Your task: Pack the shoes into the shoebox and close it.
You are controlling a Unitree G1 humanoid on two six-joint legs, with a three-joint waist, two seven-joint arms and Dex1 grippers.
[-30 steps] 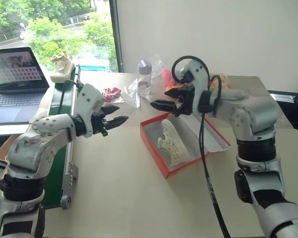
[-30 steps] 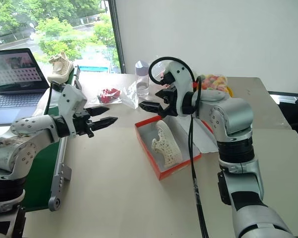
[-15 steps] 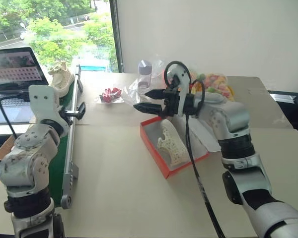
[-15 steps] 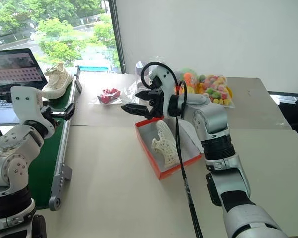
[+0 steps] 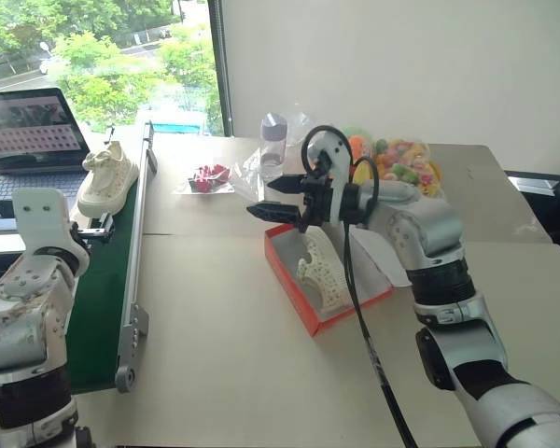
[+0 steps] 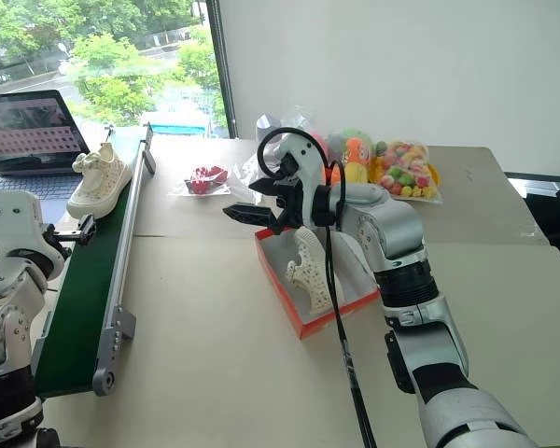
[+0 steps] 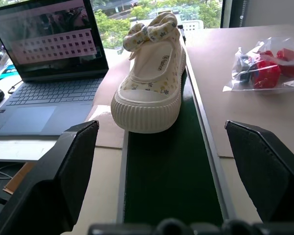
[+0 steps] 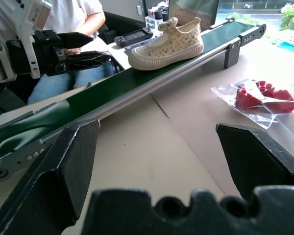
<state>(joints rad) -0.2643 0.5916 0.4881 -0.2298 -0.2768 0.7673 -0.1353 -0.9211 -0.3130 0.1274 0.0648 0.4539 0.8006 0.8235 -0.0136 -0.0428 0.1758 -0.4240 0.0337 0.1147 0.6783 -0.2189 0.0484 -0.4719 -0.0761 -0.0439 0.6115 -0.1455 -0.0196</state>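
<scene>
Head pair overlooks table [image 5: 215, 373]; both wrist views face shoe [image 7: 152, 88] on conveyor [image 8: 137, 81].

One shoe [image 5: 323, 273] in shoebox [image 5: 290, 283], other [image 5: 106, 177] on conveyor [image 5: 103, 313].

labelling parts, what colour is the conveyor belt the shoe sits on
Dark green belt, clearest in the left wrist view.

shoe [image 8: 167, 44] – on green conveyor [image 8: 137, 81] | red bagged item [image 8: 264, 95] – beside
</scene>
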